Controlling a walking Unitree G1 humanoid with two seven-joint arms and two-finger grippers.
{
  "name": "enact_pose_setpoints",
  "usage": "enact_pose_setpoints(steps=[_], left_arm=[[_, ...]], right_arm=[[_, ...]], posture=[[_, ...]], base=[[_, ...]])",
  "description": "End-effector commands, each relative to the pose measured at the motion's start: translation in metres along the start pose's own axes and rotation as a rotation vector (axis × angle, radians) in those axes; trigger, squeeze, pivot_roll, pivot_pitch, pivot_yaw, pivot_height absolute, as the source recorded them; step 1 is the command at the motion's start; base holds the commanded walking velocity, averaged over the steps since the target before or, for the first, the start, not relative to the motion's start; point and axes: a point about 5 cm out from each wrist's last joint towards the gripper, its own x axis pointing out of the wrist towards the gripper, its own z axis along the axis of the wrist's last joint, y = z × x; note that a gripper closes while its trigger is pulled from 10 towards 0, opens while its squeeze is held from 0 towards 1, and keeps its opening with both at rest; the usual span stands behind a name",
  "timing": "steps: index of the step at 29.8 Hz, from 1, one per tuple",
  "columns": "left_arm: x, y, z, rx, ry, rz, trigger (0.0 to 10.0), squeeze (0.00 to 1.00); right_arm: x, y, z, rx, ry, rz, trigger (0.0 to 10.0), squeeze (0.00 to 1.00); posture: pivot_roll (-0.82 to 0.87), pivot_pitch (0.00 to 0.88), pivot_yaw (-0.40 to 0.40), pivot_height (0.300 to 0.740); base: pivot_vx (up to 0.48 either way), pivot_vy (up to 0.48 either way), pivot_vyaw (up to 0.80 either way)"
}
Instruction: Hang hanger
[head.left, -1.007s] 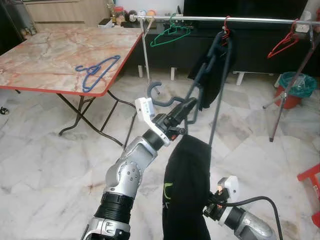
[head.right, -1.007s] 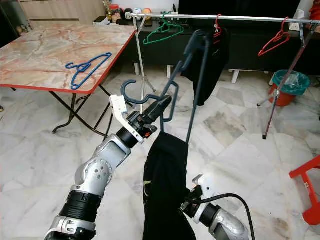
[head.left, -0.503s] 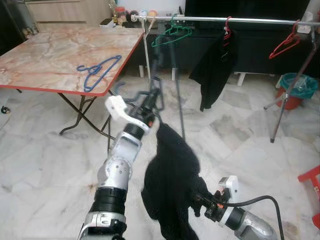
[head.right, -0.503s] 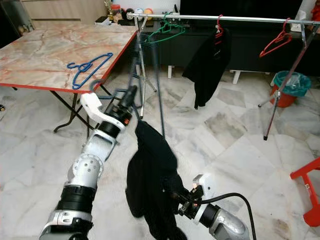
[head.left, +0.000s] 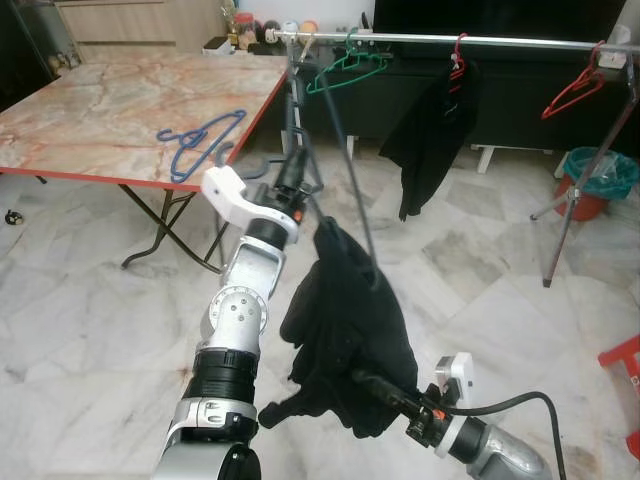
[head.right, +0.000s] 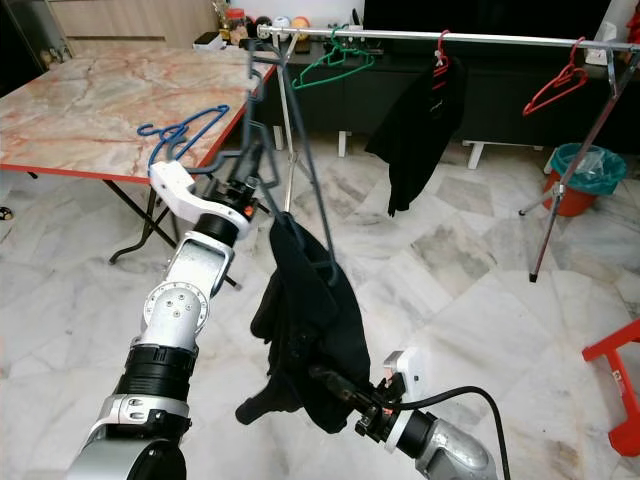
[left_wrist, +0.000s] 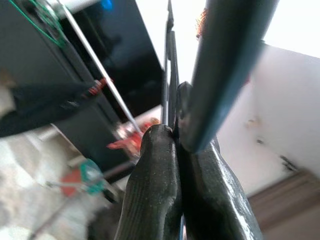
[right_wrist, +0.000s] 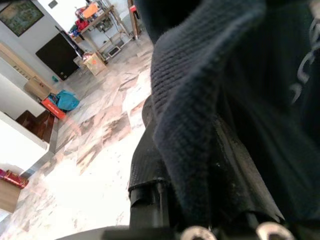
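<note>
Gripping dark hanger (head.left: 318, 120), left gripper (head.left: 291, 178)

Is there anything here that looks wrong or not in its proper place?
Yes. The black garment is bunched at one end of the dark hanger that the left gripper holds tilted, not spread across it. A blue hanger lies on the table, while others hang on the rail.

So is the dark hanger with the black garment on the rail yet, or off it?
Off it. The left gripper holds the dark hanger below the rail, with the black garment draped from it.
</note>
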Motion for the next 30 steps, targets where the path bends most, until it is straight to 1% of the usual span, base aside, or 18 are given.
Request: enact_pose_setpoints(steps=[1, 3, 4, 5, 8, 9, 10, 11, 12, 13, 16, 18, 20, 24, 25, 27, 28, 30], left_arm=[[0.018, -0.059, -0.063, -0.319, 0.046, -0.154, 10.0, 0.0], [0.018, -0.064, -0.068, -0.399, 0.066, -0.158, 10.0, 0.0], [0.018, -0.064, -0.068, -0.399, 0.066, -0.158, 10.0, 0.0], [0.018, -0.073, -0.074, -0.509, 0.105, -0.187, 10.0, 0.0], [0.017, -0.078, -0.077, -0.556, 0.13, -0.206, 10.0, 0.0], [0.016, -0.085, -0.08, -0.587, 0.162, -0.229, 10.0, 0.0], [0.011, -0.095, -0.093, -0.711, 0.24, -0.207, 10.0, 0.0], [0.011, -0.095, -0.093, -0.711, 0.24, -0.207, 10.0, 0.0], [0.008, -0.098, -0.1, -0.781, 0.279, -0.187, 10.0, 0.0], [0.004, -0.099, -0.106, -0.807, 0.298, -0.165, 10.0, 0.0], [0.002, -0.1, -0.112, -0.835, 0.315, -0.13, 10.0, 0.0], [-0.001, -0.099, -0.12, -0.827, 0.334, -0.095, 10.0, 0.0], [-0.003, -0.096, -0.129, -0.856, 0.349, -0.035, 10.0, 0.0], [-0.004, -0.095, -0.134, -0.871, 0.363, 0.02, 10.0, 0.0], [-0.004, -0.091, -0.138, -0.856, 0.372, 0.097, 10.0, 0.0], [-0.008, -0.083, -0.153, -0.844, 0.455, 0.248, 10.0, 0.0], [-0.011, -0.084, -0.16, -0.838, 0.514, 0.264, 10.0, 0.0], [-0.014, -0.087, -0.165, -0.813, 0.571, 0.248, 10.0, 0.0]], right_arm=[[0.0, -0.001, 0.0, -0.008, -0.006, -0.011, 10.0, 0.0], [-0.001, -0.003, 0.0, -0.009, -0.005, -0.022, 10.0, 0.0], [-0.001, -0.003, 0.0, -0.009, -0.005, -0.022, 10.0, 0.0], [-0.001, -0.006, -0.002, -0.025, -0.002, -0.059, 10.0, 0.0], [-0.002, -0.008, -0.002, -0.033, -0.004, -0.092, 10.0, 0.0], [-0.002, -0.01, -0.003, -0.037, -0.009, -0.118, 10.0, 0.0], [-0.001, -0.013, -0.004, -0.051, -0.005, -0.141, 10.0, 0.0], [-0.001, -0.013, -0.004, -0.051, -0.005, -0.141, 10.0, 0.0], [0.0, -0.015, -0.004, -0.064, -0.007, -0.167, 10.0, 0.0], [0.001, -0.019, -0.003, -0.074, -0.025, -0.213, 10.0, 0.0], [0.002, -0.022, -0.001, -0.085, -0.041, -0.245, 10.0, 0.0], [0.004, -0.023, 0.001, -0.094, -0.043, -0.245, 10.0, 0.0], [0.007, -0.025, 0.005, -0.1, -0.067, -0.271, 10.0, 0.0], [0.009, -0.026, 0.007, -0.105, -0.074, -0.276, 10.0, 0.0], [0.009, -0.027, 0.008, -0.122, -0.076, -0.292, 10.0, 0.0], [0.008, -0.031, 0.01, -0.15, -0.09, -0.351, 10.0, 0.0], [0.007, -0.035, 0.012, -0.168, -0.095, -0.386, 10.0, 0.0], [0.006, -0.038, 0.014, -0.182, -0.102, -0.424, 10.0, 0.0]], posture=[[-0.01, 0.004, 0.054, 0.74], [-0.01, 0.004, 0.054, 0.74], [-0.01, 0.004, 0.054, 0.74], [-0.01, 0.0, 0.055, 0.74], [-0.01, 0.0, 0.056, 0.74], [-0.01, 0.0, 0.056, 0.74], [-0.01, 0.0, 0.058, 0.74], [-0.01, 0.0, 0.058, 0.74], [-0.01, 0.0, 0.058, 0.74], [-0.01, 0.0, 0.06, 0.74], [-0.01, 0.0, 0.06, 0.74], [-0.01, 0.0, 0.058, 0.74], [-0.01, 0.0, 0.058, 0.74], [0.0, 0.0, 0.057, 0.74], [0.0, 0.0, 0.057, 0.74], [0.0, 0.0, 0.058, 0.74], [0.0, 0.0, 0.058, 0.74], [-0.01, 0.0, 0.061, 0.74]], base=[[0.0, 0.0, 0.0], [0.0, 0.0, 0.0], [0.0, 0.0, 0.0], [0.0, 0.0, 0.0], [0.0, 0.0, 0.0], [0.0, 0.0, 0.0], [0.0, 0.0, 0.0], [0.0, 0.0, 0.0], [0.0, 0.0, 0.0], [0.0, 0.0, 0.0], [0.0, 0.0, 0.0], [0.0, 0.0, 0.0], [0.0, 0.0, 0.0], [0.0, 0.0, 0.0], [0.0, 0.0, 0.0], [0.0, 0.0, 0.0], [0.0, 0.0, 0.0], [0.0, 0.0, 0.0]])
